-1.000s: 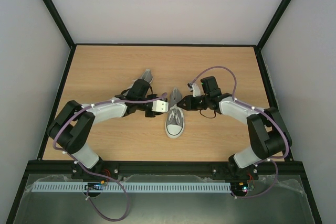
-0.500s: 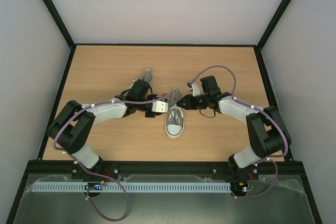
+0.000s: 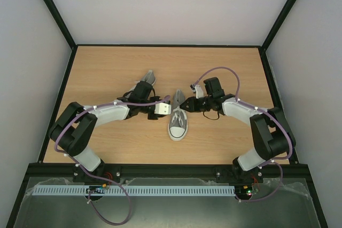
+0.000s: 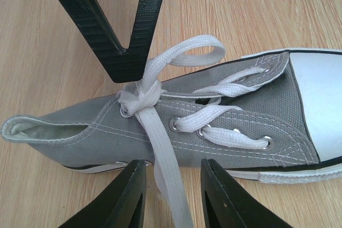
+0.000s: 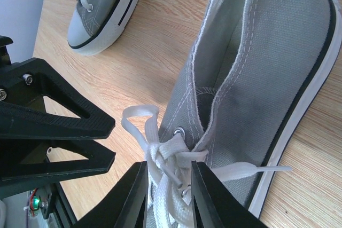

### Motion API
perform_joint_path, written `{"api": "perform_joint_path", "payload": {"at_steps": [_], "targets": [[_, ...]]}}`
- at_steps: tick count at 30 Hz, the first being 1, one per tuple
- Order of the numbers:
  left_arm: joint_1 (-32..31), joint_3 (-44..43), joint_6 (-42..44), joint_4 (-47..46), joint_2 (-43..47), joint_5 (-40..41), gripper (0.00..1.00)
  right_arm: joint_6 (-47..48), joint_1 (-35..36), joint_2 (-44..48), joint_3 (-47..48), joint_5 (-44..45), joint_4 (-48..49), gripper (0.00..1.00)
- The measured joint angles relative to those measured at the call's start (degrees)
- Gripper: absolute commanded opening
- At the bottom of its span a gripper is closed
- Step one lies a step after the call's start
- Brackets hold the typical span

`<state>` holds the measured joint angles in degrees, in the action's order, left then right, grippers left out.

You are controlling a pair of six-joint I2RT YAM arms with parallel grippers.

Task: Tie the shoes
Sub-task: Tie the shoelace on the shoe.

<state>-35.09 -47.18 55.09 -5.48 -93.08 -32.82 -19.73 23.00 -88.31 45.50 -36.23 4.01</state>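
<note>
**Half-made bow on the near shoe, both grippers at its laces**

Nearest the bases: near shoe (image 3: pixel 178 125), flat on the table (image 3: pixel 230 73), white toe cap toward the near edge, heel pointing away. Above the eyelets, a small knot (image 4: pixel 140 97) with a single loop (image 4: pixel 188 50) standing out of it.

Left gripper (image 4: pixel 171 166) at one side of the shoe, jaws part-way apart around a flat strand (image 4: pixel 172 196) running from the knot. Pinched or merely straddled, cannot tell. Right gripper (image 5: pixel 168 170) opposite, jaws likewise part-way apart over the bunched laces by the knot. Grip there not readable either.

Likely trouble: loop drawn back through the knot by too hard a pull on the strand, leaving only a plain crossing. Also possible: light shoe dragged or rolled sideways, with nothing pinning it down. Tips of both grippers very near each other at the knot, hence a clash under any inward move.

Farther back: far shoe (image 3: pixel 149 77), well apart, partly under the left arm (image 3: pixel 115 111). Arm to be cleared before any reach there.
</note>
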Motion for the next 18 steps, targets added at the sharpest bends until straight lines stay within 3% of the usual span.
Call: {"api": "perform_joint_path", "payload": {"at_steps": [6, 18], "targets": [[0.00, 0.00, 0.04, 0.00, -0.02, -0.02, 0.31, 0.24, 0.00, -0.61, 0.00, -0.42, -0.33, 0.22], [0.00, 0.00, 0.46, 0.00, -0.02, -0.09, 0.31, 0.90, 0.00, -0.63, 0.04, -0.76, -1.03, 0.04]]}}
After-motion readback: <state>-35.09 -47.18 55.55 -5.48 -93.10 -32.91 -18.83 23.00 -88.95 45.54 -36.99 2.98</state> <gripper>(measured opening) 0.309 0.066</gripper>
